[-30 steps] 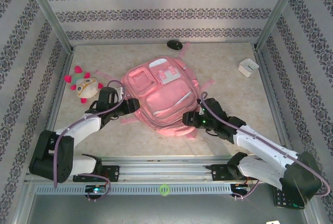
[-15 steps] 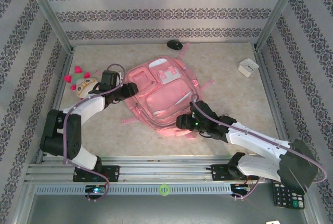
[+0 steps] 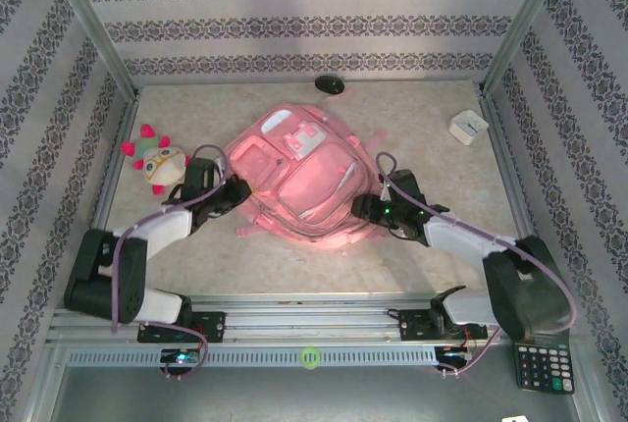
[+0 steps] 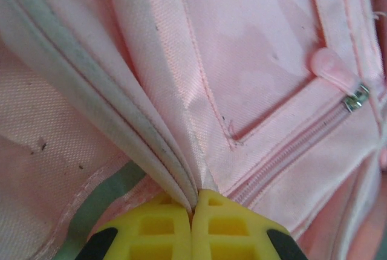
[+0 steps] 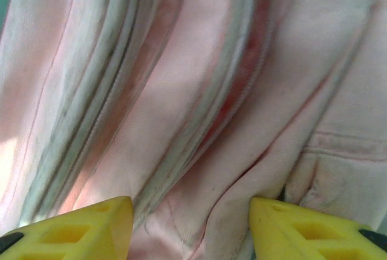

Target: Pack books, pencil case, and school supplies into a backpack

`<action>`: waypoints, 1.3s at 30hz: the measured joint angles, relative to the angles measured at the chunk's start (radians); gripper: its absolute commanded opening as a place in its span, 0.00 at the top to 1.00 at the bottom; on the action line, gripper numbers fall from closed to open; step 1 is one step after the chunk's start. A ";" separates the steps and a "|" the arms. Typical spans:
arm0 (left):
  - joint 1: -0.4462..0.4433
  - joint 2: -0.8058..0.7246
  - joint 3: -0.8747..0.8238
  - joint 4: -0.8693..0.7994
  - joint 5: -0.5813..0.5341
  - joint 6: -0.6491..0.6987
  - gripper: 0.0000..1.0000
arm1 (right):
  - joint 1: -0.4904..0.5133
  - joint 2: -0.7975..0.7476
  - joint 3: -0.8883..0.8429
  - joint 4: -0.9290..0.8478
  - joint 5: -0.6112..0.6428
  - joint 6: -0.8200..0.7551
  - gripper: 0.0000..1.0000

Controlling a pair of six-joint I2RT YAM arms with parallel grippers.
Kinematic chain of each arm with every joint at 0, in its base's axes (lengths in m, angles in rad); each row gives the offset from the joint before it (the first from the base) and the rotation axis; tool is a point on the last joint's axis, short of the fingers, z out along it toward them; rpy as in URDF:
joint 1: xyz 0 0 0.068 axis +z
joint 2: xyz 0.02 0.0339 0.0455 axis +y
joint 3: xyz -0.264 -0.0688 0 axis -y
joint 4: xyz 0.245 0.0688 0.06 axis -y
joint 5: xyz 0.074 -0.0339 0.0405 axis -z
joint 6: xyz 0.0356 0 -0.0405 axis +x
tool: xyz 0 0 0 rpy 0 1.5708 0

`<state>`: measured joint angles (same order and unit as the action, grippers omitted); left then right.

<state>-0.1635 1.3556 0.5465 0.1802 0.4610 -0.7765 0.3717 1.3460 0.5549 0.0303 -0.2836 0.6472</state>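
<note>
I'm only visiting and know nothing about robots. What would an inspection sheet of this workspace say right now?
Surface: beige marbled tabletop, flat.
Job's things: large pink fabric backpack lying mid-table, zipped pockets facing up.
Clutter: round plush toy with pink-red petals at left; small white square box far right; black oval object at the far edge; black calculator beyond the near rail, right.
Pincers: left pincer shut on a fold of the backpack; right pincer open against its right side.
Cables: purple cables looped along both arms.
Surroundings: patterned wallpaper walls, metal frame posts.
</note>
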 measured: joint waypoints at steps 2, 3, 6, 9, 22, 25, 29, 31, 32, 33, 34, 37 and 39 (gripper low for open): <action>-0.014 -0.069 -0.066 0.019 -0.004 -0.043 0.96 | -0.031 0.040 0.043 0.011 -0.030 -0.045 0.36; -0.020 -0.089 -0.088 0.027 -0.006 -0.059 0.96 | -0.034 0.043 0.059 0.008 -0.035 -0.064 0.35; -0.032 -0.128 -0.142 0.068 -0.011 -0.107 0.96 | -0.006 -0.001 0.112 -0.047 -0.016 -0.133 0.34; -0.032 -0.132 -0.166 0.116 -0.010 -0.143 0.95 | 0.114 -0.111 0.165 -0.134 0.047 -0.206 0.34; -0.032 -0.127 -0.212 0.230 0.006 -0.220 0.95 | 0.575 0.170 0.497 -0.293 0.108 -0.283 0.39; -0.032 -0.127 -0.217 0.240 0.006 -0.227 0.95 | 0.587 0.304 0.595 -0.327 0.122 -0.332 0.36; -0.032 -0.127 -0.220 0.248 0.006 -0.228 0.95 | 0.586 0.418 0.693 -0.389 0.146 -0.391 0.34; -0.032 -0.127 -0.220 0.248 0.008 -0.227 0.95 | 0.587 0.453 0.731 -0.419 0.151 -0.415 0.34; -0.032 -0.127 -0.220 0.248 0.008 -0.227 0.95 | 0.587 0.470 0.748 -0.431 0.154 -0.424 0.35; -0.032 -0.127 -0.220 0.248 0.008 -0.227 0.95 | 0.587 0.484 0.762 -0.441 0.157 -0.434 0.37; -0.032 -0.127 -0.220 0.248 0.009 -0.227 0.95 | 0.587 0.498 0.777 -0.451 0.161 -0.443 0.41; -0.032 -0.127 -0.220 0.248 0.009 -0.227 0.95 | 0.586 0.538 0.811 -0.469 0.171 -0.467 0.51; -0.032 -0.127 -0.220 0.248 0.010 -0.227 0.95 | 0.586 0.554 0.822 -0.473 0.177 -0.476 0.58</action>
<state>-0.1955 1.2285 0.3267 0.4278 0.4706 -1.0039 0.9573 1.8996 1.3773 -0.4423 -0.1070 0.1711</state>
